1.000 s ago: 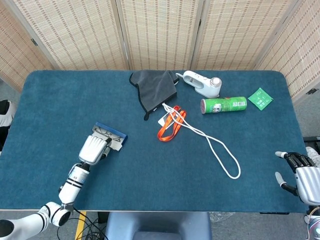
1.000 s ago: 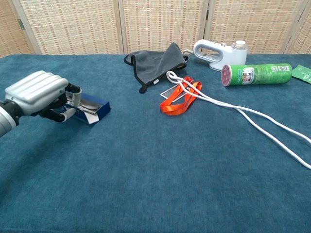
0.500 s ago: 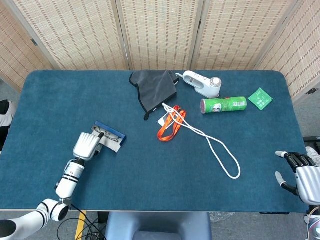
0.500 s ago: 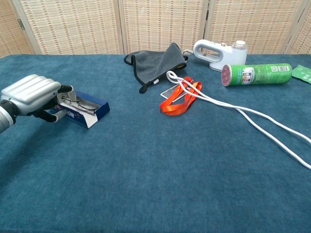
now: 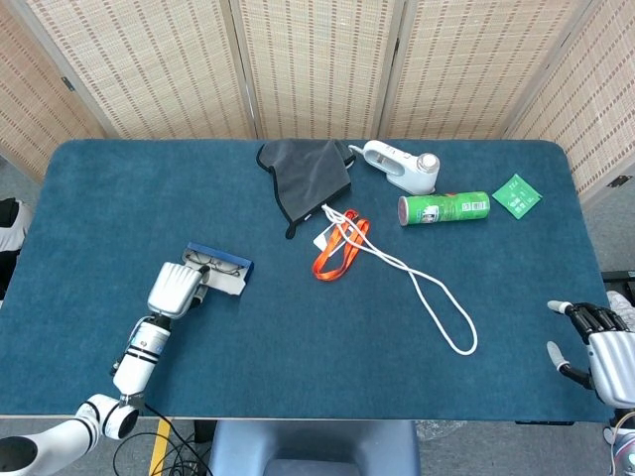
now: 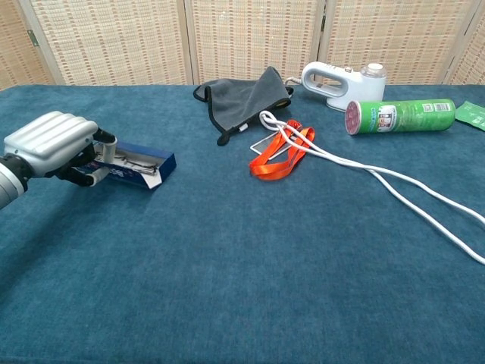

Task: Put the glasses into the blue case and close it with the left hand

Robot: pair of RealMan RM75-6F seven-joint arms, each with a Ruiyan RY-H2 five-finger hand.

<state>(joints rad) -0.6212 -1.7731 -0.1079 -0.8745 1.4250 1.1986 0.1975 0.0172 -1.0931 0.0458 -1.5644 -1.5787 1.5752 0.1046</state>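
Note:
The blue case (image 5: 230, 274) (image 6: 144, 166) lies open on the left part of the blue table, with the glasses (image 5: 222, 266) (image 6: 135, 161) lying inside it. My left hand (image 5: 175, 290) (image 6: 53, 142) is at the case's near-left end, its curled fingers gripping that end. The part of the case under the hand is hidden. My right hand (image 5: 595, 343) hovers at the table's near-right edge, far from the case, with its fingers apart and nothing in them. It shows only in the head view.
A grey pouch (image 5: 309, 175) (image 6: 246, 97) lies at the back centre. An orange lanyard (image 5: 335, 250) (image 6: 280, 157) and a looped white cord (image 5: 429, 290) (image 6: 409, 189) sprawl mid-table. A white handheld appliance (image 5: 402, 167) (image 6: 341, 82), green can (image 5: 444, 208) (image 6: 400, 116) and green packet (image 5: 517, 194) lie back right.
My left hand shifted a little at the near-left end of the case. The case turned slightly and its inside with the glasses now shows. The right hand stayed still.

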